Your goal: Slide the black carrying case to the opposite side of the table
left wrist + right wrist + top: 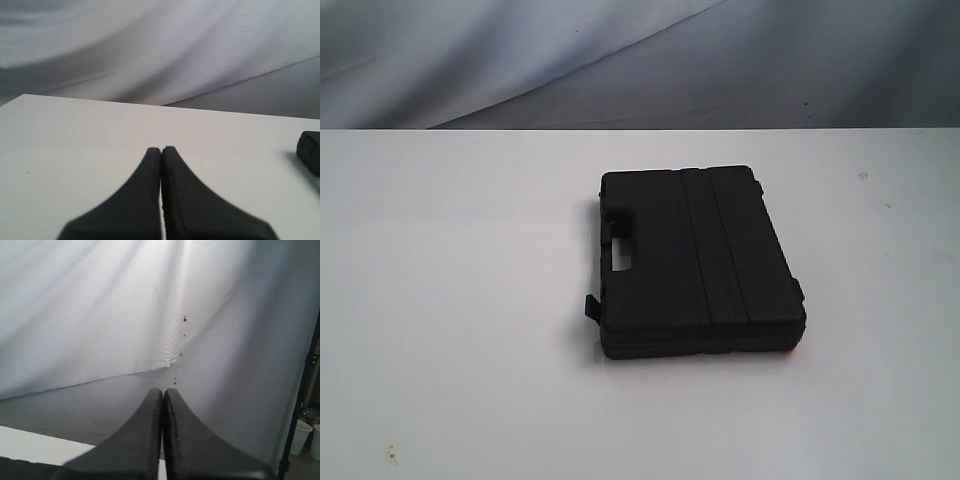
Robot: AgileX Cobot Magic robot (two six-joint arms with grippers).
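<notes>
The black carrying case point(695, 262) lies flat on the white table point(460, 300), a little right of the middle, its handle cutout facing left. Neither arm shows in the exterior view. In the left wrist view my left gripper point(162, 148) is shut with nothing in it, high over the table point(75, 140); a corner of the case point(310, 150) shows at the picture's edge, well apart from the fingers. My right gripper point(163, 390) is also shut and empty, aimed at the backdrop; a dark strip of the case point(20, 469) and a bit of table point(35, 447) sit below it.
A white cloth backdrop point(640, 60) hangs behind the table's far edge. In the right wrist view a black stand pole point(300, 395) and white buckets point(302, 437) stand beside the backdrop.
</notes>
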